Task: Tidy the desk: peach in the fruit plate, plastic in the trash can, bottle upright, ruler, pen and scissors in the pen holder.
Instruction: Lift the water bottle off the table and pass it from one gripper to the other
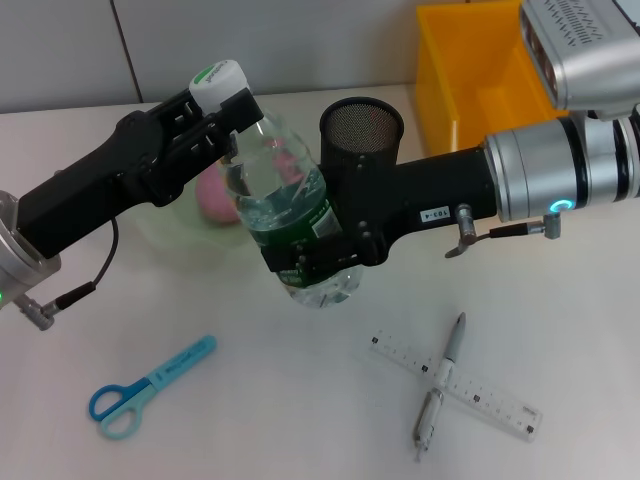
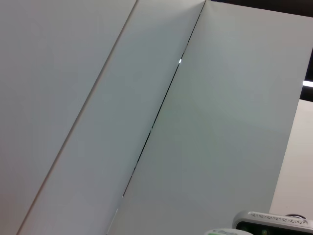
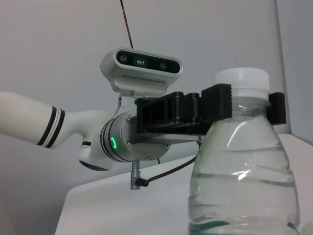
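Note:
A clear water bottle (image 1: 285, 205) with a green label and white cap stands nearly upright just above the desk centre. My left gripper (image 1: 228, 112) is shut on its neck under the cap. My right gripper (image 1: 312, 258) is shut on its lower body. The right wrist view shows the bottle (image 3: 244, 171) close up with the left gripper (image 3: 247, 105) clamping its neck. Behind the bottle a pink peach (image 1: 212, 196) lies in the pale green fruit plate (image 1: 160, 232). Scissors (image 1: 150, 388), ruler (image 1: 470, 390) and pen (image 1: 441, 382) lie on the desk. Plastic is in view.
The black mesh pen holder (image 1: 362, 125) stands just behind my right forearm. A yellow bin (image 1: 470, 85) sits at the back right. The pen lies across the ruler at the front right, and the blue scissors lie at the front left. The left wrist view faces a wall.

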`<state>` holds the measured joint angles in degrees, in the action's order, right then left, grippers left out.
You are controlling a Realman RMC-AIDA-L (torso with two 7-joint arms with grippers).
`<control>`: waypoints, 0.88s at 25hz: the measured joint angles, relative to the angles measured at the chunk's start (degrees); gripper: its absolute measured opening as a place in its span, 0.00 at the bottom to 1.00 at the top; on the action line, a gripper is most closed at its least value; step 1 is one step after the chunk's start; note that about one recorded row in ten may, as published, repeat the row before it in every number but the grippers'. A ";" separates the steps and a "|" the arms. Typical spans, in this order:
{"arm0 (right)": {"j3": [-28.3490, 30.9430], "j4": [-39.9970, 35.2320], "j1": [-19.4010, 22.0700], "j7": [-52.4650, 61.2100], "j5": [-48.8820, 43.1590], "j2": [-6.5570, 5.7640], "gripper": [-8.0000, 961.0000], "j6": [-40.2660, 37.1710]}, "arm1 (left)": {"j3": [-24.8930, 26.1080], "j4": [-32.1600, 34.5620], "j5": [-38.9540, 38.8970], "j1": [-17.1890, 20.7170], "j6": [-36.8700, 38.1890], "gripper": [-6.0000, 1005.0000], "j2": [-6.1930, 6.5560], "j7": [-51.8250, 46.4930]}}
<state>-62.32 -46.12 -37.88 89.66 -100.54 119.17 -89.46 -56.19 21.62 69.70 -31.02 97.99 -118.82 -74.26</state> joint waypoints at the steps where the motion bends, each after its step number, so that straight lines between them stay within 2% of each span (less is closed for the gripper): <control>1: -0.04 -0.10 0.00 0.00 0.02 0.00 0.80 0.03 | 0.00 0.00 0.00 0.00 0.01 0.44 0.01 0.00; 22: -0.16 -0.73 0.15 0.23 -1.36 -0.17 0.79 0.24 | 0.18 0.00 -0.29 -0.37 0.82 0.44 0.09 -0.70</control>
<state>-62.48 -46.85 -37.73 89.89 -101.89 119.00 -89.22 -56.01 21.62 69.41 -31.39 98.81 -118.73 -74.95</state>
